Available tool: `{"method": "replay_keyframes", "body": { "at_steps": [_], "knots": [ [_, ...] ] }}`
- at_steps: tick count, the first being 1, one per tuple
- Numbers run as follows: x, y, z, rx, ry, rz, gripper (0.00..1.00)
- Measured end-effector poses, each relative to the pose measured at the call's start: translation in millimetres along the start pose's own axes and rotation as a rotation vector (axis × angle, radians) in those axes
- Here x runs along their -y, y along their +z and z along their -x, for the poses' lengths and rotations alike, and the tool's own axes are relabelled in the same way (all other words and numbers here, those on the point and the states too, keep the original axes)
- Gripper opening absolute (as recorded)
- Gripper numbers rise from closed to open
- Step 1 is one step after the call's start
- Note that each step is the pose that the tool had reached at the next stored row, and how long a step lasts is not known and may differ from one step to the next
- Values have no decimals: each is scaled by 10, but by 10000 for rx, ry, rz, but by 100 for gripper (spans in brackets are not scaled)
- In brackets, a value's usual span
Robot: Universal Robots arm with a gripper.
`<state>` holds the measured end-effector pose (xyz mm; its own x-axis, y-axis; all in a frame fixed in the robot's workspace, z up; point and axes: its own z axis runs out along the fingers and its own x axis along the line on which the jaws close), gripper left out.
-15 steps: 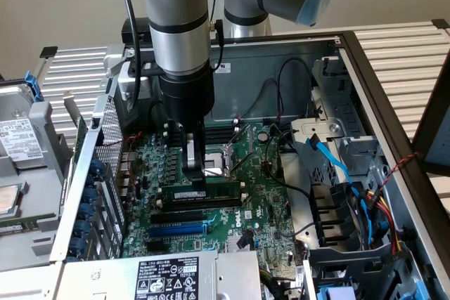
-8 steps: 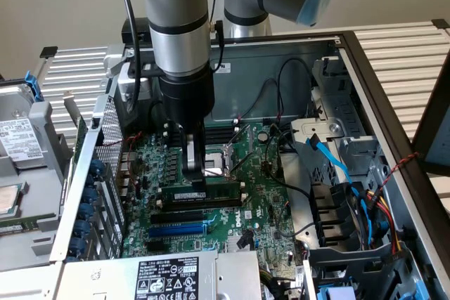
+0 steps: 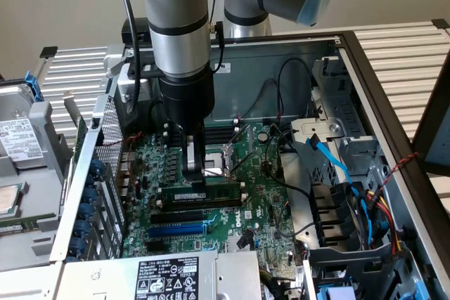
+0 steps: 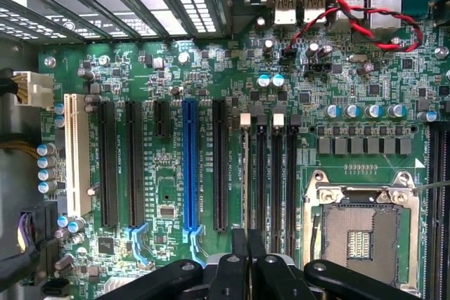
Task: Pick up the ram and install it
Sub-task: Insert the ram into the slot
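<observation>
Gripper fingers: black, matt, smooth. Motherboard beneath them: green, glossy lacquer finish. Blue slot just beside the fingertips: shiny plastic. CPU socket frame on their other side: bright bare metal. Arm housing above the gripper: satin silver metal.

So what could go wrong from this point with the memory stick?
The gripper meets the memory stick near its middle, but pressing there could seat one end first and leave it crooked. The open processor socket lies close beside the gripper; a slip might damage it.
</observation>
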<state>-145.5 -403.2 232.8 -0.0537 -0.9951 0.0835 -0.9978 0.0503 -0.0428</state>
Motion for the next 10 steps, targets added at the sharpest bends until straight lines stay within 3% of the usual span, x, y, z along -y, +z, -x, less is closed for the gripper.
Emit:
{"method": "replay_keyframes", "body": {
  "at_steps": [6, 10],
  "knots": [
    [0, 0, -5, -1, 2, 1, 12],
    [0, -10, -4, -1, -1, 39, 12]
  ]
}}
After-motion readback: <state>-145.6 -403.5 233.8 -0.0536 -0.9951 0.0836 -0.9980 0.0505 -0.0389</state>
